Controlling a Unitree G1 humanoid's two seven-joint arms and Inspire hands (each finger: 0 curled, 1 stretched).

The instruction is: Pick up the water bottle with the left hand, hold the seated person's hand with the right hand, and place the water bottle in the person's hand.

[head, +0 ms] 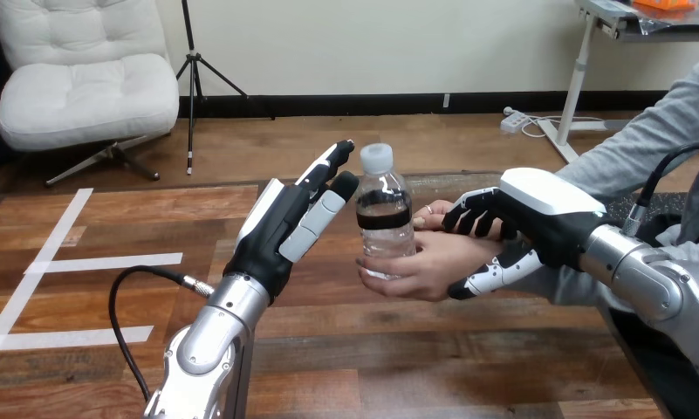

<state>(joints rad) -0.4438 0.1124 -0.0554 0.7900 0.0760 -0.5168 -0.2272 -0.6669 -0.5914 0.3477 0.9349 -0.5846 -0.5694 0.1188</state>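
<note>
Nearest you: the silver left forearm [208, 349], round, brushed metal, rising from the bottom edge over the surface [398, 349], which is dark wood in long planks. Three strips of white tape [110, 262] lie flat on it at the left: one long diagonal and two short crosswise.

Left hand [280, 231]: spread, fingers straight and pointing up and right toward the water bottle. It holds nothing. Its black fingertips sit just beside the bottle's shoulder; you cannot tell from here whether they touch.

Right side, mid-depth: your right hand [546, 209], glossy white shell on its back, comes in from the right. Its fingers [472, 218] curl over the top of the person's hands [437, 266] and its thumb [498, 275] lies underneath, so it is clasped round those hands near the wrists.

The person's two hands, one behind the other, the nearer with its back towards you and its fingers wrapped round the bottle's lower part.

One water bottle [385, 223]: clear ribbed plastic, upright, standing in the person's hands above the surface, between your two hands. It has a white screw cap [377, 158] on top and a single dark band of label [383, 214] round the middle; any print on it is too small to read.
</note>
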